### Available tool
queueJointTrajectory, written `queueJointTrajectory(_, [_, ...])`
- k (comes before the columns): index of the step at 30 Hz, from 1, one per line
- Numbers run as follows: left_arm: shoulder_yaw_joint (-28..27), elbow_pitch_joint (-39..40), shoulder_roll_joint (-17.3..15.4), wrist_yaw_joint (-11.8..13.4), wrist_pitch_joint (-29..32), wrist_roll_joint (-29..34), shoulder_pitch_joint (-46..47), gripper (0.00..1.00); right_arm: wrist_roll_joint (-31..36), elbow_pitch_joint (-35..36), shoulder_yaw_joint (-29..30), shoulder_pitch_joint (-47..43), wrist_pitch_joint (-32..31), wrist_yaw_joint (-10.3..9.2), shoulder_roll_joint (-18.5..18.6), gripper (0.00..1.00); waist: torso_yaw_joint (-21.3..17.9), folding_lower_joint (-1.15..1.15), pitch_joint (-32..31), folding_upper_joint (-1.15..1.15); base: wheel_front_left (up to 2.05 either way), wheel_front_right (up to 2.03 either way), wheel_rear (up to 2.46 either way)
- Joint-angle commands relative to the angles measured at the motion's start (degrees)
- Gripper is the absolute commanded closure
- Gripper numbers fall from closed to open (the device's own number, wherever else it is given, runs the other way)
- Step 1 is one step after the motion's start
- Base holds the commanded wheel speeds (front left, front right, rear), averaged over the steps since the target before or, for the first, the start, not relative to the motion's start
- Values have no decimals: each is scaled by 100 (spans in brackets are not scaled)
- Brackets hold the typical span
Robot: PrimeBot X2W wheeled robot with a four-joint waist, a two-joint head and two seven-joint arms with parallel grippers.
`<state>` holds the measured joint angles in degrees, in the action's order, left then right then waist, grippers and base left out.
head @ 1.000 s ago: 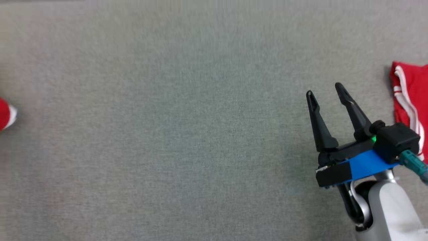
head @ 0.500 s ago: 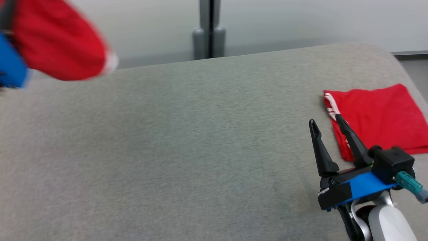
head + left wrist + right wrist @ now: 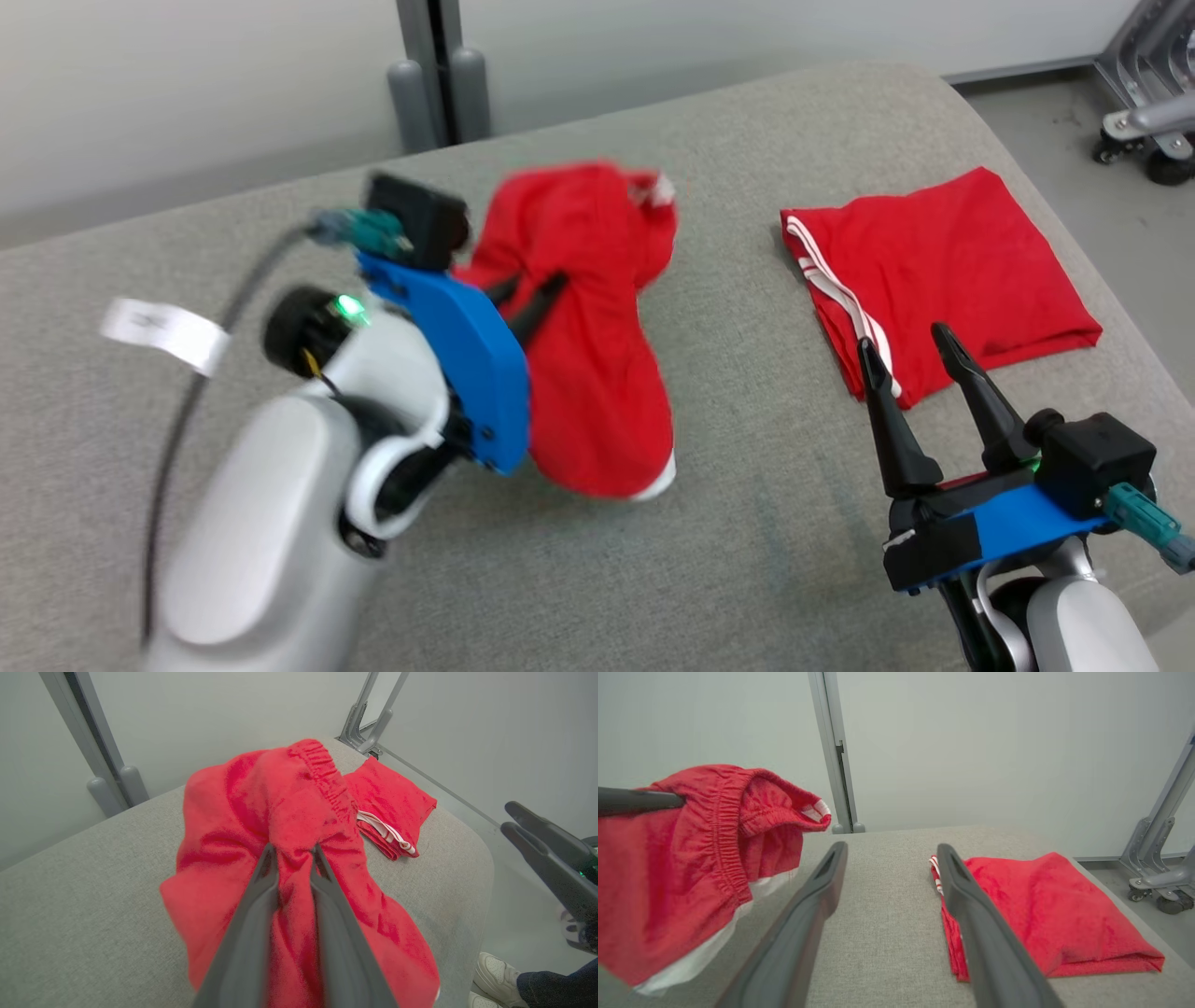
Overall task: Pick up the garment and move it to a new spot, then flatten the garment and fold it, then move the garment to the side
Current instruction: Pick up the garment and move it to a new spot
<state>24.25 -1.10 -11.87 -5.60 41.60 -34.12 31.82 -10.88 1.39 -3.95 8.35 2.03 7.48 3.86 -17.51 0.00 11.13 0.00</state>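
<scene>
The garment (image 3: 597,373) is showing red with a white edge. The folded garment (image 3: 943,271) is showing red with white stripes. The worktop (image 3: 747,523) is presenting grey. The left end effector (image 3: 293,851) and right end effector (image 3: 906,336) are displaying dark fingers (image 3: 893,420), blue plates (image 3: 467,364).

Crumpled red white-trimmed garment (image 3: 597,392), aloft, waistband uppermost

A table (image 3: 709,579) covered in grey woven cloth, with a rounded far right corner, carries the things. A folded pair of red shorts (image 3: 943,261) with white side stripes lies flat near that corner. Whether the hem of the hanging red garment (image 3: 579,373) touches the cloth cannot be told.
</scene>
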Motion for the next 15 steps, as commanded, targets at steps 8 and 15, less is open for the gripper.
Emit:
queueJointTrajectory(8, [363, -1663, 293, 30, -1219, 576, -348, 0, -54, -66, -88, 205, 81, 3, -48, 0, -96, 0, 235, 0, 0, 0, 0])
queueJointTrajectory(15, [317, -2322, 456, -56, -2389, 569, -348, 0, -8, -104, -17, 188, 37, 3, -9, 0, 190, 0, 145, 0, 0, 0, 0])
